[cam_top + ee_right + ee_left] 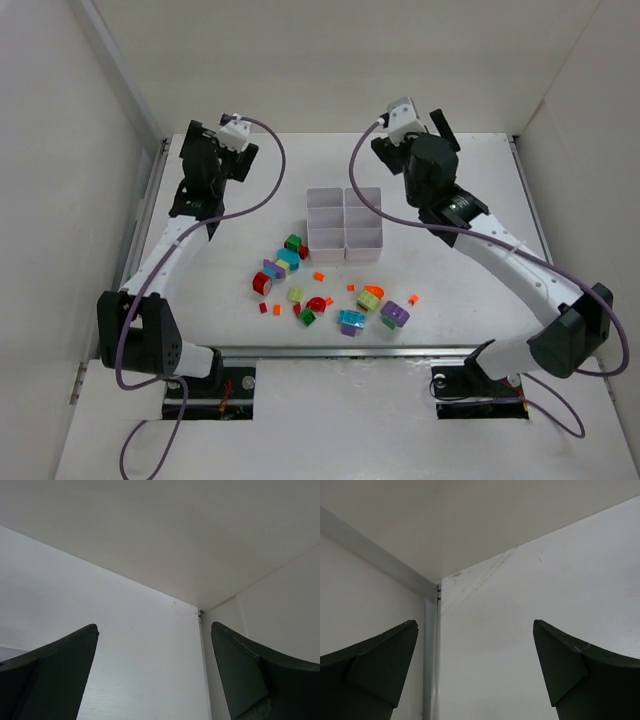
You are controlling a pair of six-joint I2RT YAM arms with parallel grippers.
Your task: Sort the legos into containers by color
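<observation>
While both arms reach toward the far corners of the desk [480, 210], the left gripper [475, 623] and right gripper [154, 625] stand wide open and empty, facing away from the work. The legos [317, 303] lie scattered toward the desk's near edge, back toward the arm bases. They sit just in front of the white six-compartment tray [345, 215] at mid-desk, whose compartments look empty. Neither arm seems clearly nearer.
</observation>
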